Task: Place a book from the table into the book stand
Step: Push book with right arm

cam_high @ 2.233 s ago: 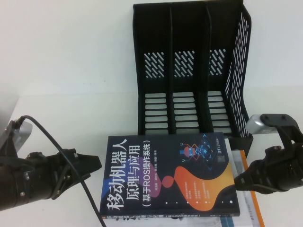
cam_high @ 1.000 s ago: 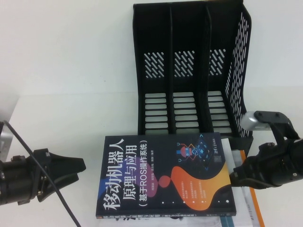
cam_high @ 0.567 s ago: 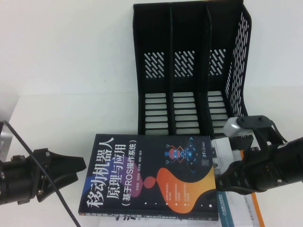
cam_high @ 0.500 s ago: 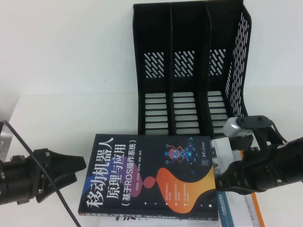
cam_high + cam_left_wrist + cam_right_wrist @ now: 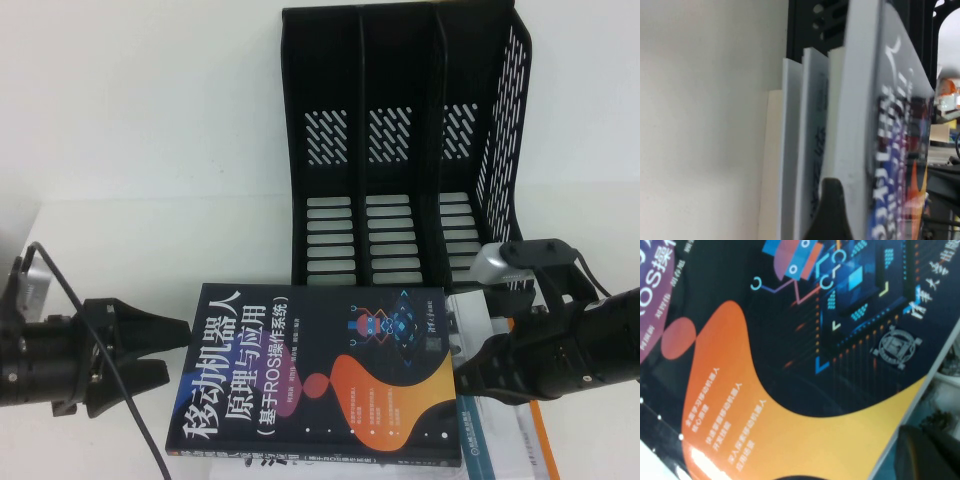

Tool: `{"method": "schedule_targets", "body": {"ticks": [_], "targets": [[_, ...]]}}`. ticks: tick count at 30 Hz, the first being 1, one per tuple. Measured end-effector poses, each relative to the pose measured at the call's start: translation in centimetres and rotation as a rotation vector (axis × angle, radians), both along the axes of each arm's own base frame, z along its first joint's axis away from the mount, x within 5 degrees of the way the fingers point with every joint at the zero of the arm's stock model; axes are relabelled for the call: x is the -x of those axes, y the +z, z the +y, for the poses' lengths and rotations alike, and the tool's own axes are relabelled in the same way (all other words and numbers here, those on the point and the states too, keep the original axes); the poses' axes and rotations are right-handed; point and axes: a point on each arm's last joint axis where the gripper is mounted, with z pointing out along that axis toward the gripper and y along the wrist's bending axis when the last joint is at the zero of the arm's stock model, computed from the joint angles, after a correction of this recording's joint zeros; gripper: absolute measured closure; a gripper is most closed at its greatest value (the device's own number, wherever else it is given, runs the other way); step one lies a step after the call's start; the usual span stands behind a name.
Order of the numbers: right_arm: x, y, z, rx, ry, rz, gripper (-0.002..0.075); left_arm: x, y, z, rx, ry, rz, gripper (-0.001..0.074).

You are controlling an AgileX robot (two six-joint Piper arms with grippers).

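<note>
1. The black-covered paperback book (image 5: 320, 375) with the large white Chinese title and orange and purple blobs lies flat, cover up, on top of a small stack of other books (image 5: 500, 420) at the near edge of the plain white desk (image 5: 150, 240). It sits just in front of the black plastic three-slot book stand (image 5: 400, 150), not in it.
2. All three slots of the stand look empty, so the placing itself is not done.
3. The left tool (image 5: 165, 340) sits at the book's left edge with its two pointed fingers spread open, one above the other. The left wrist view shows a finger tip (image 5: 827, 210) right at that edge, beside the stacked page edges, but nothing is clamped.
4. The right tool (image 5: 465, 375) is at the book's right edge, over the stack. It is closed, with nothing in it.
5. Judging from this, the work is at the grasping stage. Gripping the book, lifting it, turning it upright and sliding it into a slot all remain.
</note>
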Motion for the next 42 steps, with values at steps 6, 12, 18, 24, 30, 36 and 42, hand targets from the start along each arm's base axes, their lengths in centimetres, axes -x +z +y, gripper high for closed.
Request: {"method": "schedule_targets", "body": {"ticks": [6, 12, 18, 24, 30, 36, 42], "targets": [[0.0, 0.0, 0.0, 0.000, 0.000, 0.000, 0.0721, -1.6, -1.7, 0.2, 0.052, -0.037, 0.056, 0.0204], [-0.1, -0.1, 0.1, -0.008, 0.001, 0.007, 0.0721, -2.3, -3.1, 0.2, 0.095, -0.050, 0.074, 0.0204], [-1.0, -0.2, 1.3, -0.036, 0.039, 0.033, 0.0721, -2.6, -3.5, 0.3, 0.110, -0.031, 0.069, 0.0204], [-1.2, -0.3, 2.2, -0.041, 0.059, 0.032, 0.0721, -2.7, -3.6, 0.3, 0.113, -0.032, 0.063, 0.0204], [-1.2, -0.3, 2.2, -0.043, 0.059, 0.031, 0.0721, -2.7, -3.5, 0.3, 0.110, -0.036, 0.053, 0.0204], [-1.4, -0.3, 2.4, -0.069, 0.065, 0.019, 0.0721, -2.7, -3.5, 0.3, 0.112, -0.036, 0.047, 0.0204], [-1.4, -0.2, 2.8, -0.098, 0.075, 0.003, 0.0721, -2.7, -3.5, 0.3, 0.111, -0.037, 0.044, 0.0204]]}}
